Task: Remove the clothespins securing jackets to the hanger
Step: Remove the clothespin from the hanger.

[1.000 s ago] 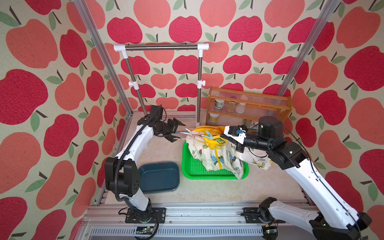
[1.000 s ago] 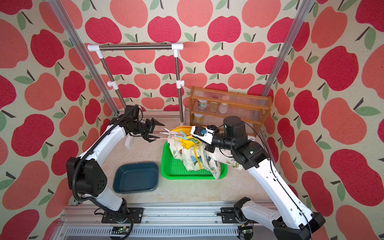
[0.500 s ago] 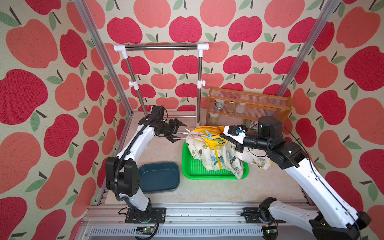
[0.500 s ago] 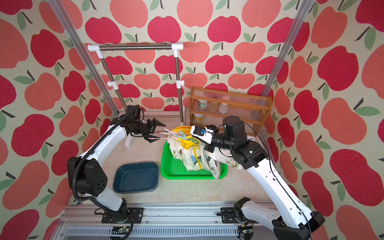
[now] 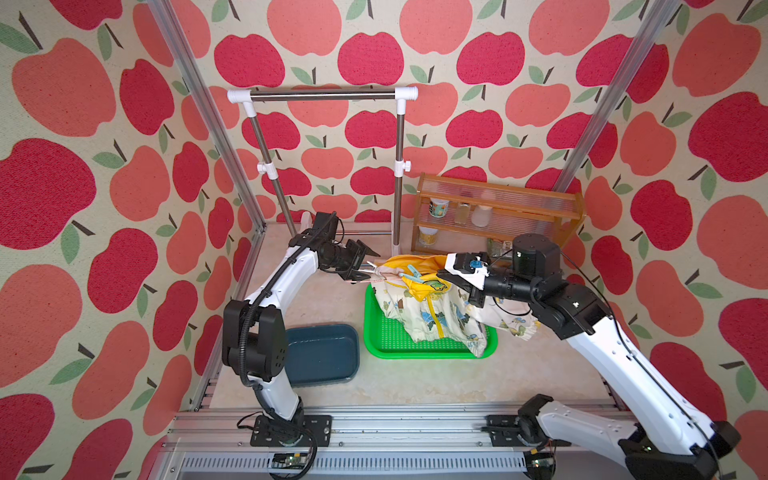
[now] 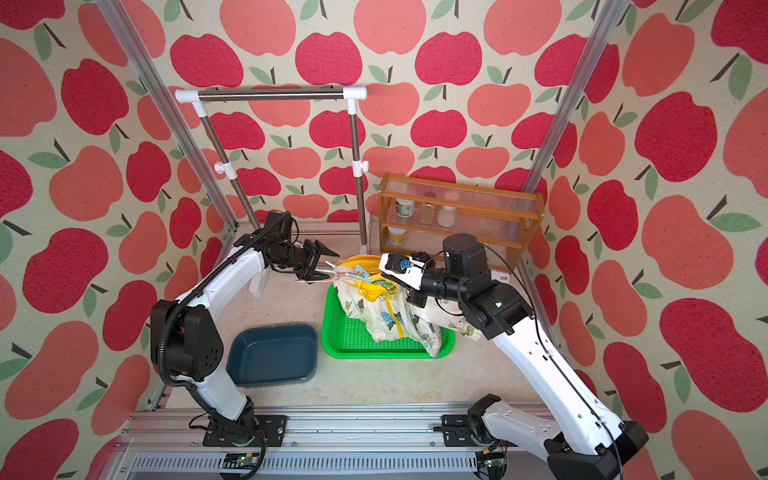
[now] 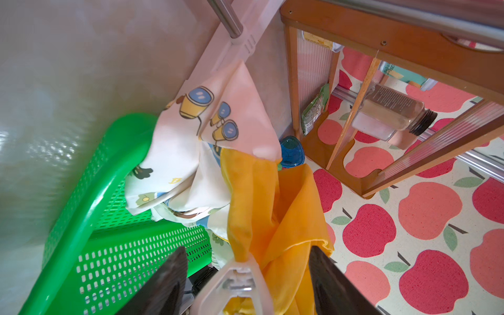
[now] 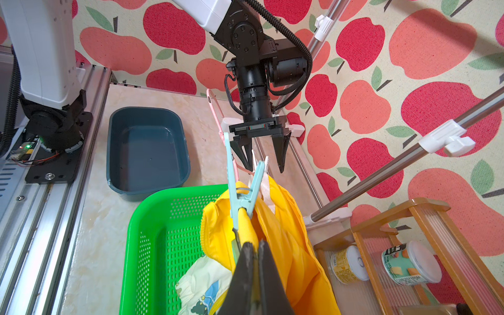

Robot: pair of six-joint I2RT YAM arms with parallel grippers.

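left claw (image 8: 265,167) spread open, pale clothespin (image 7: 237,283) between its fingers with gaps either side, right claw (image 8: 255,244) clenched on jacket (image 5: 432,311) hood, blue clothespin (image 8: 242,191) just ahead of it, jacket hem in green tray (image 5: 415,347)

Apple-print walls (image 5: 374,58) enclose a pale marbled tabletop (image 5: 415,382) with a steel rack (image 5: 324,95) and wooden shelf (image 5: 498,194).

I had the jacket (image 5: 432,307) draped into the tray (image 5: 415,354) on the counter (image 5: 415,382), the tub (image 5: 320,353) just left of it, the rack (image 5: 322,96) behind, and the shelf (image 5: 498,195) right of the rack. My left pincer (image 5: 365,267) sat at the jacket's left, my right pincer (image 5: 441,273) opposite.
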